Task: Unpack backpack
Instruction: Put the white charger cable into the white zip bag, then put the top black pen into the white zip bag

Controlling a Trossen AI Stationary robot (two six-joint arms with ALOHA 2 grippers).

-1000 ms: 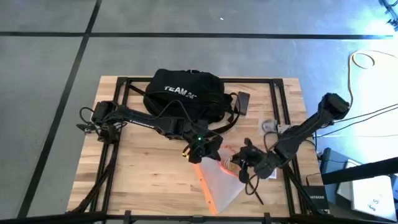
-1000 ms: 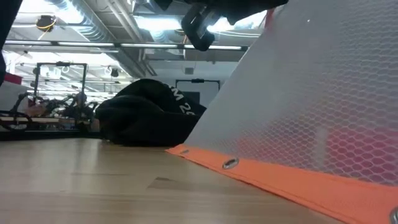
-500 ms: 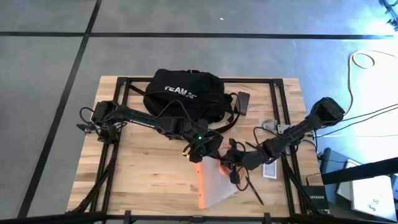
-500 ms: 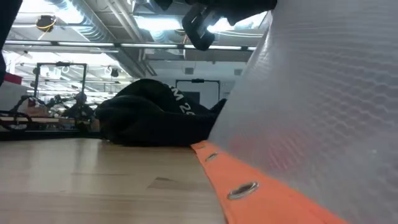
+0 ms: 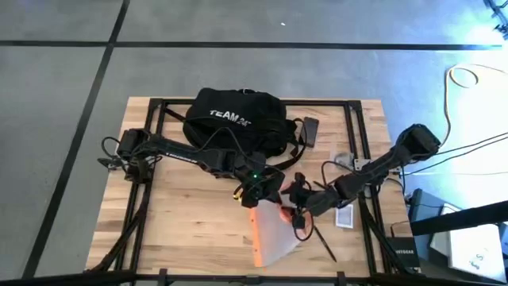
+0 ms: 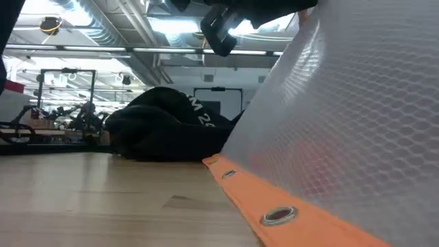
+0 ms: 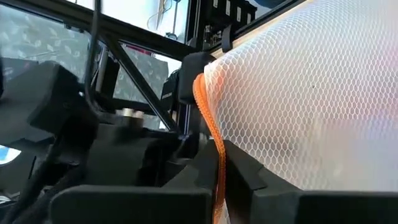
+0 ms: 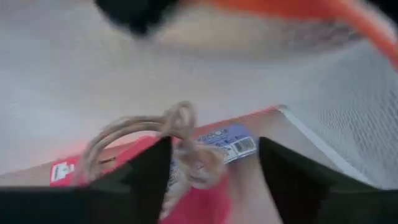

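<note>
matt black fabric backpack (image 5: 234, 119), wooden table (image 5: 182, 214)

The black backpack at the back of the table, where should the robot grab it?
Probably the strap end of the large black fabric backpack, coming from the right arm's side. The straps trail flat onto the wooden table there, thinner than the rounded body, so a tool could close around one.

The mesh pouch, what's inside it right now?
Through the mesh pouch, the right wrist view shows a red package with a barcode label and coiled cord. Anything deeper is covered.
</note>
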